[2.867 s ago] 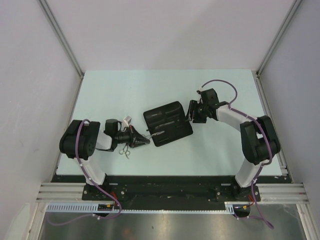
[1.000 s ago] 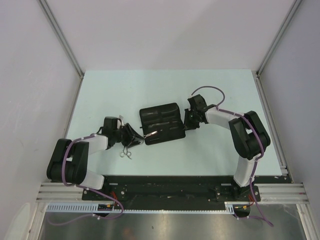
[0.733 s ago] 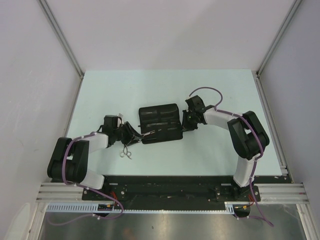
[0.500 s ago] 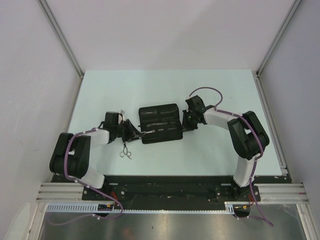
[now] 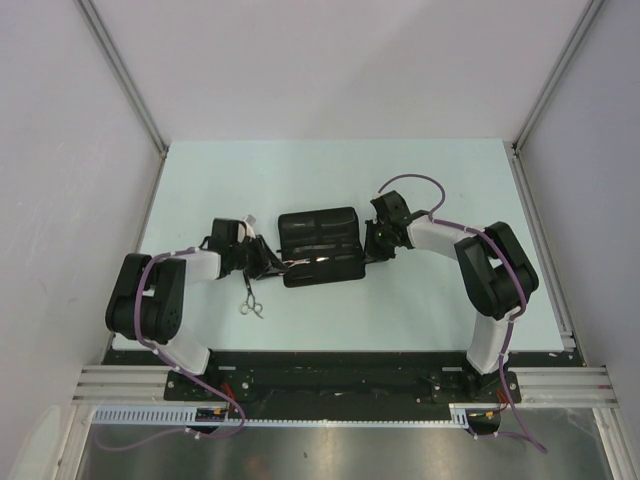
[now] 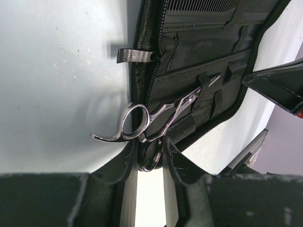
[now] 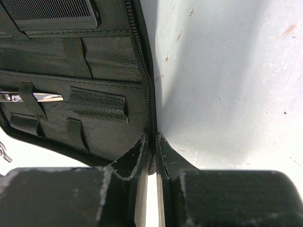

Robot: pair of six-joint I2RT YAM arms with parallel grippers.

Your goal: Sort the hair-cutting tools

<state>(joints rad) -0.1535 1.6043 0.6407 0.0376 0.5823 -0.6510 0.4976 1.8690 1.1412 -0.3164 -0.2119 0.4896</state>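
At the lower left of the top view, a second pair of scissors (image 5: pixel 250 301) is seen lying on the table (image 5: pixel 200 180), just below the left gripper (image 6: pixel 150 147). That gripper is clenched on one ring of the silver scissors (image 6: pixel 158 113), whose blade tips are poked under a strap (image 6: pixel 205 81) of the open black case (image 5: pixel 320 232). A comb (image 7: pixel 52 13) is tucked in the top pocket. At the right, the case's edge is pinched tight by the right gripper (image 7: pixel 151 142). The blades could get caught on the strap, and the scissors could be twisted out of the grip. The case could be dragged along if its edge slips free.
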